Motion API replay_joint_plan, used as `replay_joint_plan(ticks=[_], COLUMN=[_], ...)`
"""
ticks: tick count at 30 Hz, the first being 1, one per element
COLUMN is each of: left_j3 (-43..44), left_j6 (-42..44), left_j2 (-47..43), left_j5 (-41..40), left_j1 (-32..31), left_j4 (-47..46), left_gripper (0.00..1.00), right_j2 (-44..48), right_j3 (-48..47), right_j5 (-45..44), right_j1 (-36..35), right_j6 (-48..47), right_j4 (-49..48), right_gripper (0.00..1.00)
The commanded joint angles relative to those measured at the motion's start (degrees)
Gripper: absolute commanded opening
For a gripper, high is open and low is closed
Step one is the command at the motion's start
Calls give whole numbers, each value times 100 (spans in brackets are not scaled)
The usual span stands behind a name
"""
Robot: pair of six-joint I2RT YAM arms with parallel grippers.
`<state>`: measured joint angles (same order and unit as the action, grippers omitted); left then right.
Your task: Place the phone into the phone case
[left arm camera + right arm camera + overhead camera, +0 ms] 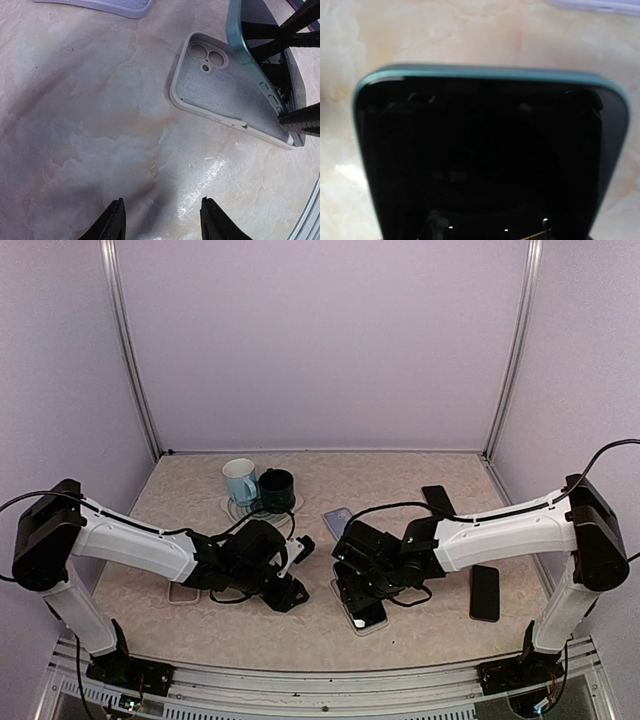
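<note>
- Fingers (112, 222) of the left gripper (162, 202) stand moderately parted with nothing between them. They hover over bare table (75, 125) to the left of the phone case (220, 97) and clear of it.
- Fingers (302, 120) of the right gripper (360, 590) are spread wide and clamped on the phone (485, 160), one on each side of it, directly over the phone case.
- Surface: the table has a marbled beige top, and the phone case lies flat on it with its inside face up.
- Mugs: a pale blue mug (240, 481) and a dark green mug (277, 490) stand side by side, well behind the phone case and to its left.
- Phone case: grey, with its camera cut-out end uncovered.
- Phone: teal-rimmed with a dark screen, and tilted. Its low end meets the phone case at the end away from the cut-out, and its other end is raised off it. Whether the low end sits inside the rim cannot be told.
- Other items: a black handset (484, 592) lies to the right of the phone case, well apart. A second black handset (437, 500) lies behind it and to the right. A lilac case (337, 523) lies just behind it.
</note>
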<state>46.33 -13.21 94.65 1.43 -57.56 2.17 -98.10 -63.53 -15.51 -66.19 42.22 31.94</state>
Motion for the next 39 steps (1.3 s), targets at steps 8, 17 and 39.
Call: replay_joint_plan(ticks=[8, 17, 39], left_j3=[-20, -19, -82], left_j6=[0, -12, -54], left_j2=[24, 67, 126], left_j5=[-18, 24, 40], left_j1=[44, 52, 52], left_j4=[-27, -31, -93], left_gripper=[51, 51, 51], right_j2=[-239, -288, -774], right_j3=[-175, -223, -55], right_j5=[-236, -431, 162], right_j1=[-224, -236, -230], right_j6=[105, -92, -100], right_j4=[137, 340, 296], right_gripper=[56, 56, 86])
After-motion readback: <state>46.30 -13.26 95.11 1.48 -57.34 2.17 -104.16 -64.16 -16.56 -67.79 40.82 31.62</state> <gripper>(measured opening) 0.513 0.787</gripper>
